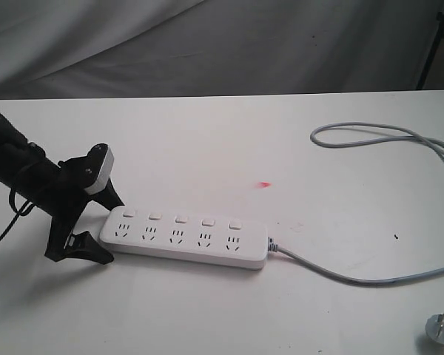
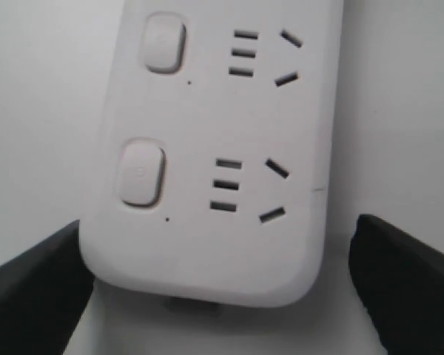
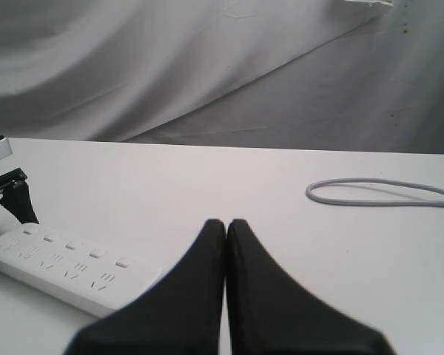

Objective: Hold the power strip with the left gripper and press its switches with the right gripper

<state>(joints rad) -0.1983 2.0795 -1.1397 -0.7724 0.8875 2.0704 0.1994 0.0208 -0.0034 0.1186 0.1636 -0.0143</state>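
Note:
The white power strip (image 1: 185,237) lies flat on the white table, its row of switches (image 1: 180,219) along the far edge. My left gripper (image 1: 103,225) is open and straddles the strip's left end, one finger behind it and one in front. In the left wrist view the strip's end (image 2: 207,148) sits between the black fingers (image 2: 407,288), with a gap on one side, and two switches (image 2: 140,171) show. My right gripper (image 3: 226,223) is shut on nothing and held above the table, away from the strip (image 3: 59,266). It is out of the exterior view.
The grey cord (image 1: 355,277) runs right from the strip, off the edge, and loops back at the far right (image 1: 385,133). A grey pronged plug (image 1: 442,329) lies at the front right corner. A small red light spot (image 1: 265,183) shows mid-table. Grey cloth hangs behind.

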